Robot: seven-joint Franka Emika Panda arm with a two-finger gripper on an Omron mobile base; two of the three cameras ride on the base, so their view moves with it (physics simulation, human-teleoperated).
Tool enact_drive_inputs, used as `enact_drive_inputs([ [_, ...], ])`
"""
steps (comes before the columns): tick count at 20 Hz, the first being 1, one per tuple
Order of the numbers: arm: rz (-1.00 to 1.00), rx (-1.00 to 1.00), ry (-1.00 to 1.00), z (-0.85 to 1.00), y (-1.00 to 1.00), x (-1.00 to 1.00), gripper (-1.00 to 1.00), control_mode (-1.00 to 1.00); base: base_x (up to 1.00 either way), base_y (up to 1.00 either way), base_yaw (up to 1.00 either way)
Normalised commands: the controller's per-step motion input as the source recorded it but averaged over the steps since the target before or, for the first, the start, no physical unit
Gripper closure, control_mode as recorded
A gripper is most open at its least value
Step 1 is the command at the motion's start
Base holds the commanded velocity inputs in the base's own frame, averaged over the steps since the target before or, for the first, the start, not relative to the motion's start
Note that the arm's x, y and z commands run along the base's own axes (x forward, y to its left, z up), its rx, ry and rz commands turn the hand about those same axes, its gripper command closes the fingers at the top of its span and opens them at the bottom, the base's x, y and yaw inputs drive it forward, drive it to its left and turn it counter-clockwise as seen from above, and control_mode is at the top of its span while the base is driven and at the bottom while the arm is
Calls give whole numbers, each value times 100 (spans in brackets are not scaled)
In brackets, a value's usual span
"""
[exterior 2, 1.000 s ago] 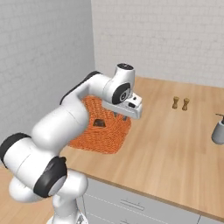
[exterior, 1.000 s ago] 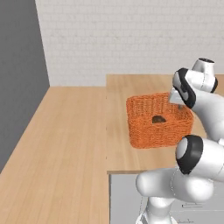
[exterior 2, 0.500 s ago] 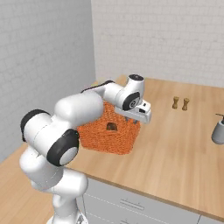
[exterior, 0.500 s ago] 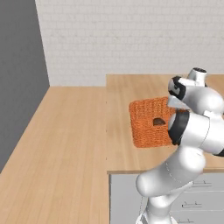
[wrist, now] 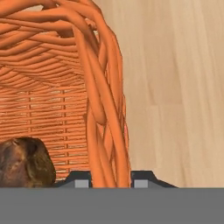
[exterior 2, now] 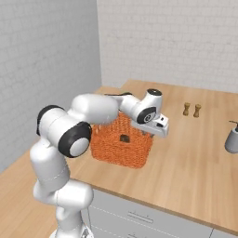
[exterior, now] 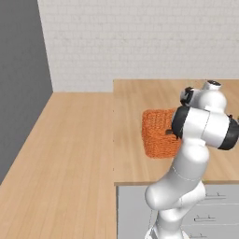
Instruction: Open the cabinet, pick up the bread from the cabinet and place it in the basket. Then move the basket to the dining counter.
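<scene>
The orange wicker basket rests on the light-wood dining counter, close to its front edge. My gripper is shut on the basket's right-hand wall, one fingertip on each side of the weave. The bread, a dark brown lump, lies inside on the basket floor. In the left base view my own arm hides the gripper and the basket's right side.
Two small brown shakers stand toward the back of the counter, and a grey dispenser sits at its right edge. A wood floor runs along the left. Grey drawer fronts lie below the counter's front edge.
The basket has slid a little to the right across the counter with my gripper on its wall. My arm's elbow has swung round over the basket.
</scene>
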Motion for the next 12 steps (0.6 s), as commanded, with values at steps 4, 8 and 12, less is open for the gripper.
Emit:
enact_drive_inputs([
  [4,0,0,0,-45,-13,8,-100,-100,0,0,0],
  [8,0,4,-11,32,0,-13,-100,-100,0,0,0],
  [12,0,5,-13,43,0,-28,-100,-100,0,0,0],
])
